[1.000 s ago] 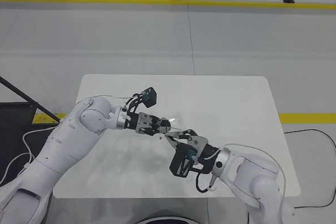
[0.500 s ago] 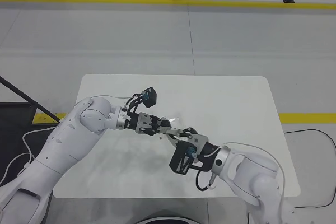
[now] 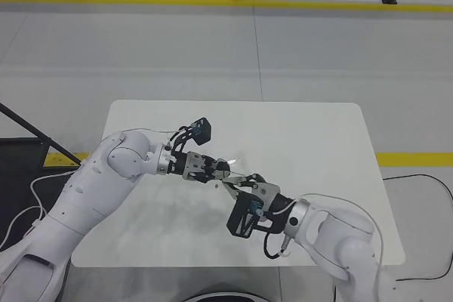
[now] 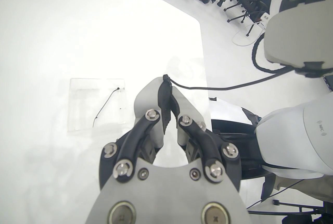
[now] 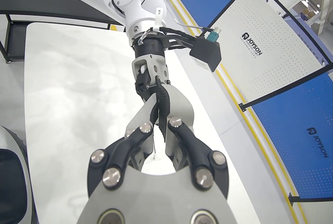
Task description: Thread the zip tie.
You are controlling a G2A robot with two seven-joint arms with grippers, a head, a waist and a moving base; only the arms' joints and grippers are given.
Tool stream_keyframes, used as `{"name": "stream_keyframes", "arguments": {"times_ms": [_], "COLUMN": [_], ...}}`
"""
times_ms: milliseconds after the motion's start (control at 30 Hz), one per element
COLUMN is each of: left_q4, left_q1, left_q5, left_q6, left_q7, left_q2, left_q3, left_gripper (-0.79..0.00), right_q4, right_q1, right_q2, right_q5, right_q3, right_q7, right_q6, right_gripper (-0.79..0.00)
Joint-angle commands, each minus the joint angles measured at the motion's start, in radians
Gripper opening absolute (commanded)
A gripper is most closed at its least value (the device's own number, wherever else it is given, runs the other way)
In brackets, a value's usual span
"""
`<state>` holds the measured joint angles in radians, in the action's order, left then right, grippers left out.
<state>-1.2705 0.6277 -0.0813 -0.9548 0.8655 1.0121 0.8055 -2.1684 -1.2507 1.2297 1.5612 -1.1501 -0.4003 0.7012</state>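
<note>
Here, a white table (image 3: pixel 309 128) is seen beneath both arms, whose grippers are held tip to tip above its middle. The left gripper (image 4: pixel 166 87) is clamped on the zip tie (image 4: pixel 166 77). The tie's small head is pinched at the very fingertips, and its thin black strap is led off to one side. The right gripper (image 5: pixel 158 97) is likewise closed, with a thin strand of the tie caught between its pads. A clear flat sheet (image 4: pixel 83 95) is laid on the table nearby, and a second thin black strand (image 4: pixel 105 105) is rested on it.
</note>
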Motion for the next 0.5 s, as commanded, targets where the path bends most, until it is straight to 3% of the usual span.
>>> {"name": "stream_keyframes", "arguments": {"times_ms": [0,467], "left_q4": [0.000,0.000], "left_q1": [0.000,0.000], "left_q5": [0.000,0.000], "left_q6": [0.000,0.000], "left_q7": [0.000,0.000], "left_q2": [0.000,0.000], "left_q3": [0.000,0.000], "left_gripper": [-0.785,-0.785], "right_q4": [-0.003,-0.007], "right_q1": [-0.002,-0.007], "right_q2": [-0.001,-0.009], "right_q5": [0.001,0.007], "right_q3": [-0.001,0.001], "right_q7": [0.003,0.017], "right_q6": [0.001,-0.007], "right_gripper": [-0.785,-0.785]}}
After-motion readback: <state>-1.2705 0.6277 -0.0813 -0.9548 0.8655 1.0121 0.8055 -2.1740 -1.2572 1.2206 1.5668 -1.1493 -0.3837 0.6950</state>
